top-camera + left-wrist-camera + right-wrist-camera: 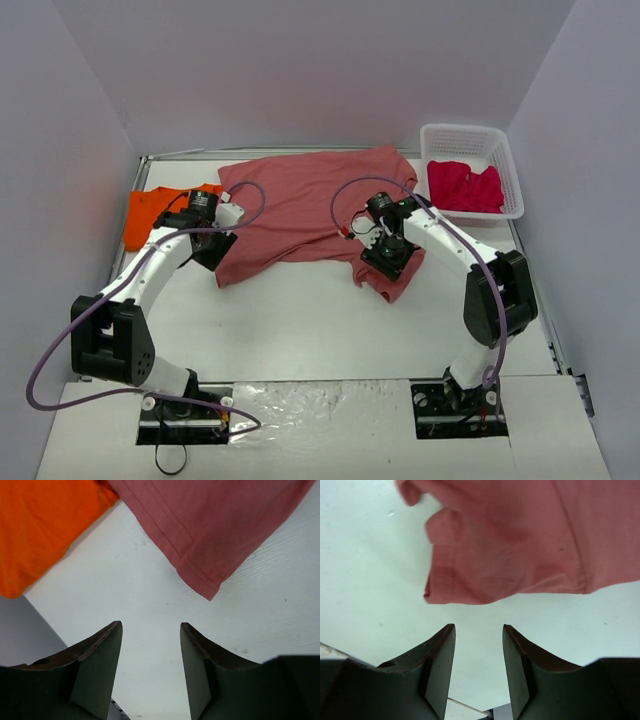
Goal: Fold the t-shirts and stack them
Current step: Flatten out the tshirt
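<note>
The large brick-red t-shirt (310,205) lies spread, partly rumpled, across the back middle of the table. The orange t-shirt (150,215) lies at the left edge. The crimson-pink t-shirt (465,187) is bunched in a white basket (505,160). My left gripper (214,252) is open and empty over the red shirt's lower left corner (210,535), with the orange shirt (40,525) to its left. My right gripper (384,262) is open and empty just short of the red shirt's lower right edge (520,545). Bare table shows between both pairs of fingers.
The white basket stands at the back right corner. Grey walls close in the table on the left, back and right. White tabletop (300,320) lies between the shirts and the arm bases. Cables loop off both arms.
</note>
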Controlling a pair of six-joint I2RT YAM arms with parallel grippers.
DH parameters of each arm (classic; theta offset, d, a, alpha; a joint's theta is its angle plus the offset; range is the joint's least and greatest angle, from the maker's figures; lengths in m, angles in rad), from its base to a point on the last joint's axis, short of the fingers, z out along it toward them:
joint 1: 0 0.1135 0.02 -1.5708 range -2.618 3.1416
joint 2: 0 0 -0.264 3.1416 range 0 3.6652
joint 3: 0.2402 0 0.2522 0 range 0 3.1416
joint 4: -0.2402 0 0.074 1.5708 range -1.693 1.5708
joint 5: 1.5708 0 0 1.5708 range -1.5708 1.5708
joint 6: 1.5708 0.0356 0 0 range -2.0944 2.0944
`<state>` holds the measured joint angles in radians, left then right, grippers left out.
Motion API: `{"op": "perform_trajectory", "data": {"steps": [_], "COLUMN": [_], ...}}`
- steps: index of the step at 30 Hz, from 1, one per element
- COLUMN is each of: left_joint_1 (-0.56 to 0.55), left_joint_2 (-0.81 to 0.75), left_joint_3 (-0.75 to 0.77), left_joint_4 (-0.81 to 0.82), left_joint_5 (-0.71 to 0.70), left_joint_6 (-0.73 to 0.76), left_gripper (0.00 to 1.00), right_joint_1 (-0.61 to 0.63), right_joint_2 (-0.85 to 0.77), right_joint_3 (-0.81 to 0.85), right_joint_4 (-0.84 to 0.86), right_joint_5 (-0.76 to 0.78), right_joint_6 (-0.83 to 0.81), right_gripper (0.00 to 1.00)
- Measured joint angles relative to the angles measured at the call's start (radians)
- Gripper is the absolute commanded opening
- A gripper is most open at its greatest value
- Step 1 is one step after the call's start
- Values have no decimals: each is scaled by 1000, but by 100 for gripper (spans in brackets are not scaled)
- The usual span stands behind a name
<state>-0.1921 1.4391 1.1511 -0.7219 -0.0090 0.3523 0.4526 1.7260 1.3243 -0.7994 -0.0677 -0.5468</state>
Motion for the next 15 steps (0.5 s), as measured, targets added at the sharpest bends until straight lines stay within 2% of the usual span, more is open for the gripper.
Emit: {"op": "perform_trajectory", "data": {"steps": [15], "left_joint_1": [65], "left_joint_2": [22], "left_joint_3": [-17], "left_joint_4": [40], "left_joint_5": [-48], "left_joint_6": [-93], "left_gripper": [49], "right_joint_1": [50], "right_joint_2": [-43], "right_joint_3": [-132], "right_joint_4": [-64], "right_joint_5": [-45], "right_joint_6": [-92], "right_gripper": [40]}}
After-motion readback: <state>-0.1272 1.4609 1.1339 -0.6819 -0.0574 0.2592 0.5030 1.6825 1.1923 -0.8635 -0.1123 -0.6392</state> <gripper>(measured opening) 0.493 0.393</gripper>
